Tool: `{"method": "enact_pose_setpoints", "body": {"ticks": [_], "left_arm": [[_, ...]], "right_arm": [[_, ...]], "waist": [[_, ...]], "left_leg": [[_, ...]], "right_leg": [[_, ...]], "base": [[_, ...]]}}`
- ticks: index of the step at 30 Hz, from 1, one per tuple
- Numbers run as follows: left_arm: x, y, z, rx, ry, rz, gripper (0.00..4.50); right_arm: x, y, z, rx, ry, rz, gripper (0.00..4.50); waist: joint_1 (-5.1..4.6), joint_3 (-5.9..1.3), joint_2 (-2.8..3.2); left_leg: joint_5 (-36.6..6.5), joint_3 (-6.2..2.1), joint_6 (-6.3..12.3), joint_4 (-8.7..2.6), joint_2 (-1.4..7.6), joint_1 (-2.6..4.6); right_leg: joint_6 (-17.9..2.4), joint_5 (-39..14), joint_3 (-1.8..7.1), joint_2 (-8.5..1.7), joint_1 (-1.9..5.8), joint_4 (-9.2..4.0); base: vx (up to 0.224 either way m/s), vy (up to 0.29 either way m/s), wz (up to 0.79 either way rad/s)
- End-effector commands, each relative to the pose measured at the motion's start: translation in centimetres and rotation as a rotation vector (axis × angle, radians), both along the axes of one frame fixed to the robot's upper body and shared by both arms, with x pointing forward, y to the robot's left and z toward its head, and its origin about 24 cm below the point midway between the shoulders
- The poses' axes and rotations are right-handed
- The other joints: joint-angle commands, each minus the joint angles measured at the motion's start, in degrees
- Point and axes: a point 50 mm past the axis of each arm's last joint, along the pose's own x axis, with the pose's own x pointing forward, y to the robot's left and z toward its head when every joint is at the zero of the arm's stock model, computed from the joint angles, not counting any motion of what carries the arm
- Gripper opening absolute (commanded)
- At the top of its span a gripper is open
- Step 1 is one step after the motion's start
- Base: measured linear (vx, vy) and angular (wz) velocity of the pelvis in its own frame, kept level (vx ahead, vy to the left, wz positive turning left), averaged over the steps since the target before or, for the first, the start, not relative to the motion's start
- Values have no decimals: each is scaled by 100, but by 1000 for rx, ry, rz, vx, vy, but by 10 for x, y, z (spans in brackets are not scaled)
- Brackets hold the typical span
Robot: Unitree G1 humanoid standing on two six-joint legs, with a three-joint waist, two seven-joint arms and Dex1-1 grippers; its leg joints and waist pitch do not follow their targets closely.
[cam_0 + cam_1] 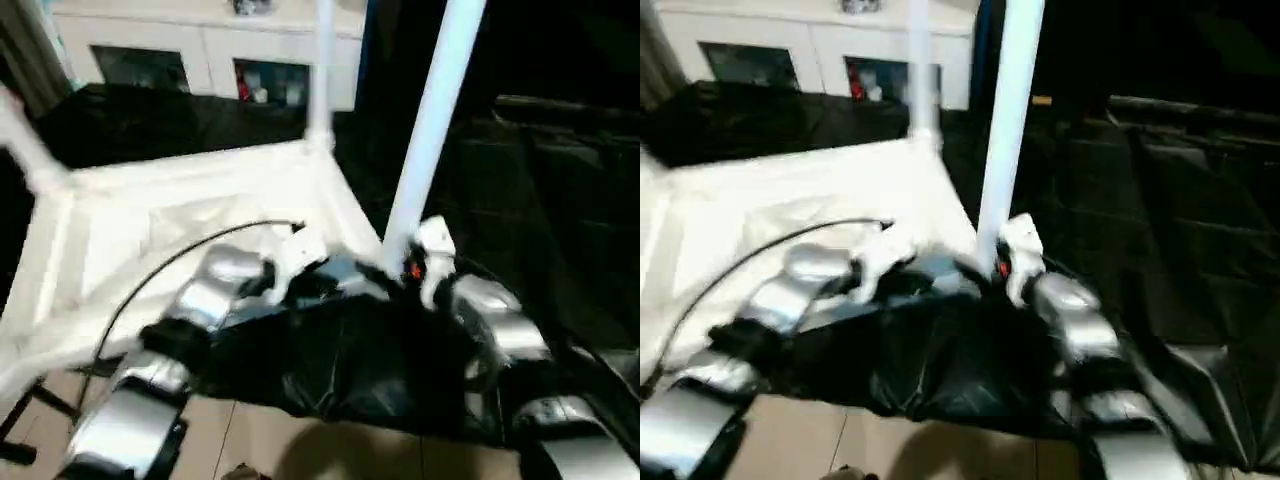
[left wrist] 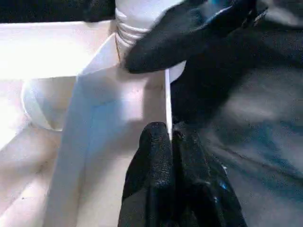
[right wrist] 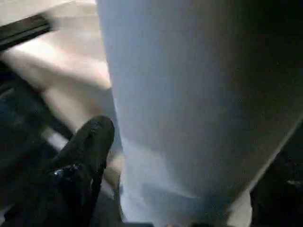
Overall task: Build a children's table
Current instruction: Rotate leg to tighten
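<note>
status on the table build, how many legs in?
Tabletop lies upside down. Far leg stands in its corner socket, and another stub shows at the left corner. Near leg stands at its socket with the right pincer around it; left pincer pinches the top's rim. The blurred view leaves the fourth leg uncertain.

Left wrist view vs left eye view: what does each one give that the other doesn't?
Left wrist view alone: the left gripper shut on the thin edge of the tabletop, beside the threaded base of the near leg, with one finger of the right gripper against that base.

Left eye view alone: the full upturned layout, with a far leg standing in its corner socket, the white cabinet behind, and the black-sheeted table.

Both: the white tabletop underside and the near leg.
</note>
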Motion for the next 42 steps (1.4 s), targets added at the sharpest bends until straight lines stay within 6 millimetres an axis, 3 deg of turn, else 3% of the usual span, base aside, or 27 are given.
{"method": "enact_pose_setpoints", "body": {"ticks": [1,6,11,13,23,31,34,38,41,42], "left_arm": [[-5,-18,12,-59,-37,-121,0],[-9,-5,14,-44,-20,-167,0],[-13,9,16,-21,-5,-211,0],[-14,11,17,-14,-2,-219,0],[-14,13,17,-9,10,-230,0],[-14,12,15,-15,17,-226,0],[-7,0,13,-37,-5,-132,0],[2,-19,11,-55,-37,-29,0],[8,-36,10,-65,-63,47,0],[10,-43,10,-69,-73,82,0]], "right_arm": [[-15,30,5,28,11,282,375],[-32,20,6,-28,24,467,375],[-41,13,8,-61,38,564,375],[-42,13,8,-60,44,572,375],[-46,17,10,-34,74,593,278],[-49,18,7,-5,97,572,268],[-40,26,-3,53,96,346,268],[-23,33,-15,43,113,69,267],[-10,39,-19,66,135,-123,267],[-6,42,-20,69,150,-180,267]], "waist": [[32,-353,-25],[83,-340,-33],[117,-356,-45],[117,-357,-49],[129,-361,-39],[152,-362,-23],[136,-355,-26],[22,-326,-31],[-38,-323,-31],[-49,-337,-16]], "left_leg": [[-1257,-151,453,-378,411,83],[-1421,-166,306,-401,422,100],[-1218,-162,338,-389,413,84],[-1192,-158,351,-383,409,82],[-1202,-159,284,-380,405,92],[-1241,-163,247,-381,405,98],[-1257,-167,197,-389,403,95],[-1694,-219,-66,-420,370,136],[-1774,-226,-112,-430,369,145],[-1687,-226,-63,-418,355,128]], "right_leg": [[-1368,-1222,288,-506,291,-384],[-1216,-1704,304,-536,263,-426],[-1242,-1454,305,-530,259,-388],[-1249,-1414,304,-524,256,-384],[-1244,-1435,302,-527,254,-389],[-1236,-1457,301,-528,259,-393],[-1232,-1485,309,-539,238,-400],[-1020,-2384,296,-567,223,-499],[-980,-2412,299,-560,207,-514],[-990,-2249,303,-562,236,-502]], "base": [[0,0,0],[0,0,0],[0,0,0],[0,0,0],[0,0,0],[0,0,0],[0,0,0],[0,0,0],[0,0,0],[0,0,0]]}}
